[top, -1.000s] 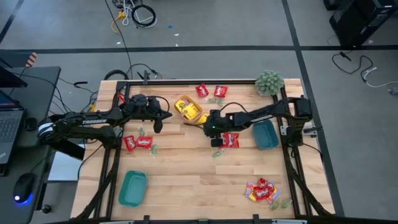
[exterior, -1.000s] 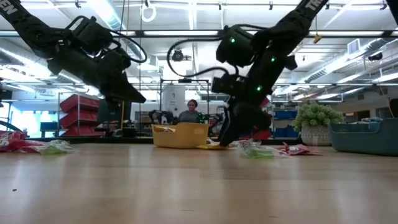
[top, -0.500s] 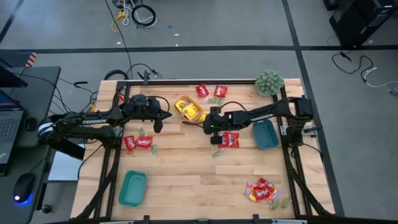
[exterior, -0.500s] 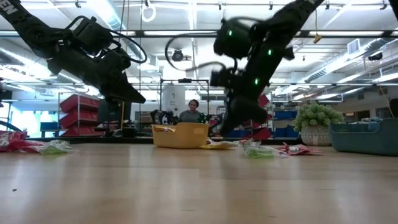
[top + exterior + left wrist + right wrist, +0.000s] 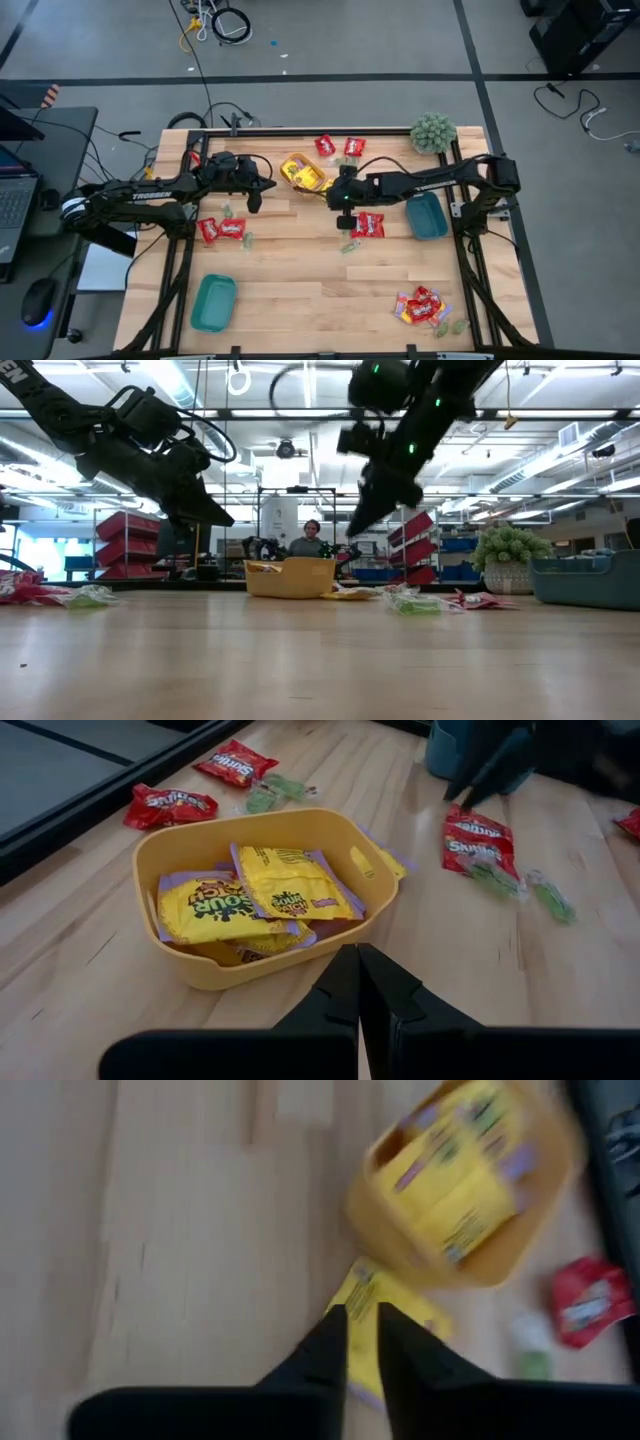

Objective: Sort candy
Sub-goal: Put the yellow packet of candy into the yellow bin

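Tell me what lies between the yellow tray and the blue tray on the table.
In the high view, between the yellow tray and the blue tray lie red candy packets, with the right tool raised beside the yellow tray.

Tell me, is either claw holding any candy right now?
No. The left gripper is shut on nothing near the yellow tray; the right gripper hangs empty above a yellow packet.

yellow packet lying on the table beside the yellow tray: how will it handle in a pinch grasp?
Probably floppy: the yellow packet looks like thin flat film, so it may sag or fold. Likely light, as it lies flush on the wood by the yellow tray. Being so flat, it may slide under the right gripper rather than lift cleanly.
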